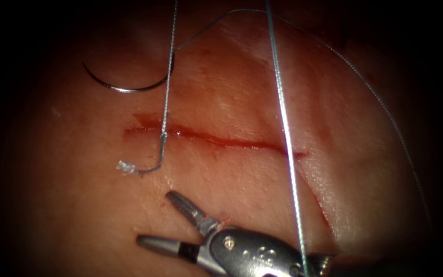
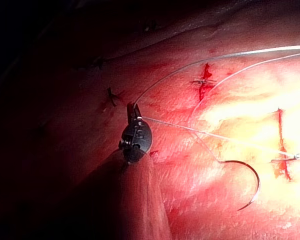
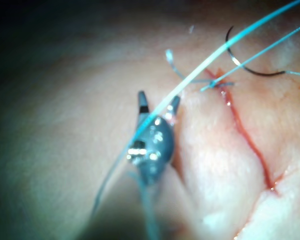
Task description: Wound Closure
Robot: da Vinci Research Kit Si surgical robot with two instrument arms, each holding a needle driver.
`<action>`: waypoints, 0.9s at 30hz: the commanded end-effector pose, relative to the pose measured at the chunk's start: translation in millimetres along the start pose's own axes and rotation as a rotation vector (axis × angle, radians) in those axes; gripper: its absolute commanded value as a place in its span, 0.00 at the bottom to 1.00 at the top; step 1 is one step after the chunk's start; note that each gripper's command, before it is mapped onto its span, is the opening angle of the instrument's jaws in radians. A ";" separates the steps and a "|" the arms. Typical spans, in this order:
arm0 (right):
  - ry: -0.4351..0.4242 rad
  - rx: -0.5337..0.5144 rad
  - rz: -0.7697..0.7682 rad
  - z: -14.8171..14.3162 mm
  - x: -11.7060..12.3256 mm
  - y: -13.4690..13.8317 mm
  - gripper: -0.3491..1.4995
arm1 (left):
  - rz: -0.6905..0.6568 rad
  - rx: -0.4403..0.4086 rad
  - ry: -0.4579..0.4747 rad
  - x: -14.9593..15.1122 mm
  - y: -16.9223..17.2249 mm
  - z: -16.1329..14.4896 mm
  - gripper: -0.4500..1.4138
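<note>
Right tool (image 1: 161,218) sat near of the cut (image 1: 216,138), jaws wide apart, holding nothing; short thread tail (image 1: 144,168) lay just beyond, needle (image 1: 124,84) farther off, loose on the tissue (image 1: 242,97).

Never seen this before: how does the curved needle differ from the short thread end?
The needle is dark and smoothly curved; the thread end is pale and frayed. The needle lies beyond the cut; the thread end lies nearer the right tool. Both rest on the tissue, unheld.

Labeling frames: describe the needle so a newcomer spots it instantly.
Find the red cut across the tissue. Above its left end, the needle lies free on the surface, held by neither tool. It is a dark rigid arc, unlike the pale thread.
</note>
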 end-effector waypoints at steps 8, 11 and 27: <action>-0.004 0.007 0.018 -0.9 1.1 -0.4 0.95 | 0.029 0.008 0.012 -2.2 -0.6 3.3 0.00; -0.004 0.006 0.017 -0.8 1.1 -0.4 0.95 | 0.033 0.005 0.029 -3.4 0.6 3.1 0.00; -0.010 0.019 0.085 -2.4 3.1 5.0 0.83 | -0.237 -0.200 0.146 4.6 4.2 -4.2 0.00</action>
